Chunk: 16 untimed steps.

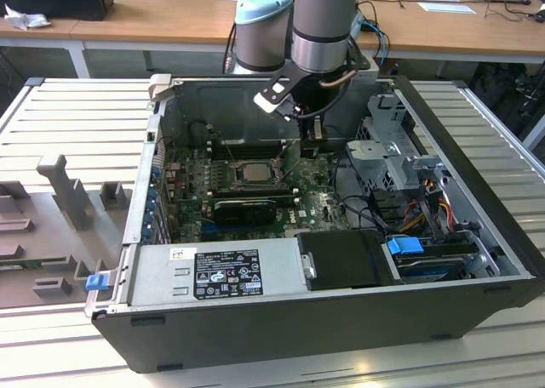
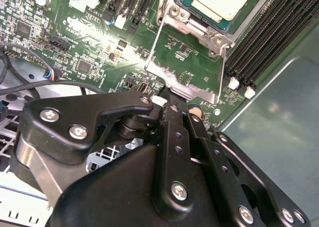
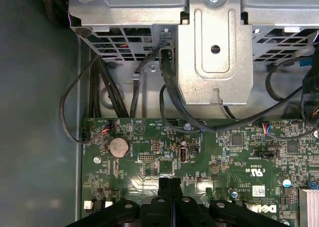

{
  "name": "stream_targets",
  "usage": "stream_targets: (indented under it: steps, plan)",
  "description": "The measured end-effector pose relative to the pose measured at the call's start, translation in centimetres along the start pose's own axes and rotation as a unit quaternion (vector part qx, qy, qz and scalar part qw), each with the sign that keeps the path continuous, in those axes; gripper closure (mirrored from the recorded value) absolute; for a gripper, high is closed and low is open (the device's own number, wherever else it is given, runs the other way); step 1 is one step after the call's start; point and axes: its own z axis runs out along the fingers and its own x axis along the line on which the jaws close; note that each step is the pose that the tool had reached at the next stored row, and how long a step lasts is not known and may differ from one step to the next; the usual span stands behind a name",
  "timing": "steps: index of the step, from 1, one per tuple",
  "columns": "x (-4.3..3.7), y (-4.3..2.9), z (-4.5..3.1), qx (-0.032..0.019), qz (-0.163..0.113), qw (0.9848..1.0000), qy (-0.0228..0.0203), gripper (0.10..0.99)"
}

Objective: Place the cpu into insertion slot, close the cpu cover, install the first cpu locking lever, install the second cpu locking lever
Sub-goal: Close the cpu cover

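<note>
Gripper (image 2: pixel 170 101): fingers drawn fully together at the small tongue at the free edge of the cpu cover (image 2: pixel 192 91), seen in both wrist views, low inside the open computer case (image 1: pixel 443 311) in the exterior view. Cpu cover: silvery frame, raised and tilted, free edge at the fingertips, hinged edge on the far side from the gripper, green circuit board (image 2: pixel 99 48) showing through its window. Cpu (image 2: pixel 224 0): pale face up, seated in the insertion slot (image 2: pixel 193 26) just beyond the raised cover from the gripper, black memory slots (image 2: pixel 264 48) beside it.
</note>
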Motion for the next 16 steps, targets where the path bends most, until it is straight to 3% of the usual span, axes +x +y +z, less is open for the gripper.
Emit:
stream_targets:
  steps: [16]
  plan:
    - [0.0, -0.23, 0.0, 0.0, 0.0, 1.0, 0.0, 0.98]
